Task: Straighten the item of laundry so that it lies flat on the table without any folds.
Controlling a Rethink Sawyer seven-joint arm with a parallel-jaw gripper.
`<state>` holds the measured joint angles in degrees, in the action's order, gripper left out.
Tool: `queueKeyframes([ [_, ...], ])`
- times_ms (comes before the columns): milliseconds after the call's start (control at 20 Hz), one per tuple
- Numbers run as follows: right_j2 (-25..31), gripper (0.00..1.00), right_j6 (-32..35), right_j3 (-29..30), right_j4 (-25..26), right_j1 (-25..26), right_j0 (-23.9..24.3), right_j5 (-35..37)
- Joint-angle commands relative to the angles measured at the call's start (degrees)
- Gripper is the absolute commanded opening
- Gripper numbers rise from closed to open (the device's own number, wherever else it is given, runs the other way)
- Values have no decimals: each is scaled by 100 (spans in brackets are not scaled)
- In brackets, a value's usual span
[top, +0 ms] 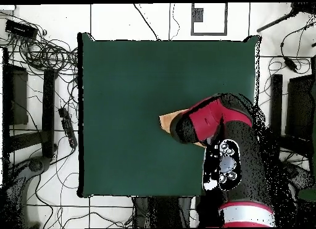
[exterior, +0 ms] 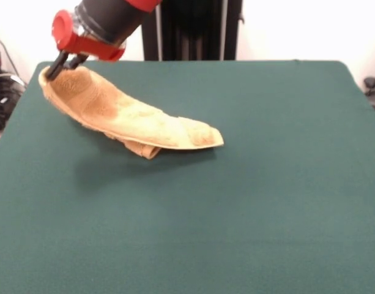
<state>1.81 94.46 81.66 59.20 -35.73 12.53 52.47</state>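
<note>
We're looking at the gripper (exterior: pixel 57 66) pinching the towel (exterior: pixel 129 116) partway along one edge, up near the table's (exterior: pixel 267 184) far-left corner in the front view. Its dark fingers (exterior: pixel 52 69) are closing on the cloth edge, so it's clamped on the towel, not free.

Towel state: we're seeing it partly lifted. The held end is hanging off the gripper and looks raised above the felt, with the cloth sagging down and to the right from there. The other end is resting on the table, roughly left of centre and in the far half. It's draped in a long, narrow band rather than spread out. One layer is lying over another: a folded-under flap is poking out along the lower edge near the middle, and the right tip is showing a thin flat edge. A shadow is falling on the felt beneath and in front of the cloth.

The arm (exterior: pixel 107 18) is coming in from the top left in the front view, with its red collar just above the fingers.

In the overhead view, the arm (top: pixel 231 158) is covering most of the towel; we're only getting a small tan sliver (top: pixel 168 121) sticking out beside the red-and-black wrist, right of the table's (top: pixel 123 84) centre. The gripper itself is hidden there under the arm.

Cables (top: pixel 43 54) are lying on the floor beside the table in the overhead view.
</note>
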Motion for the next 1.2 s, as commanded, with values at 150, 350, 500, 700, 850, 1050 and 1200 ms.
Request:
queueKeyframes([
  [150,371,0,-1946,13,-486,-353,-431,1675],
  [350,522,0,-2322,-38,-553,-453,-429,2071],
  [500,601,0,-2413,-89,-618,-501,-428,2327],
  [700,697,0,-2421,-104,-654,-497,-367,2305],
  [850,799,0,-2653,-240,-536,-401,-354,2190],
  [1050,851,0,-2853,-272,-356,-387,-353,1832],
  [1200,851,0,-2831,-256,-164,-335,-358,1507],
])
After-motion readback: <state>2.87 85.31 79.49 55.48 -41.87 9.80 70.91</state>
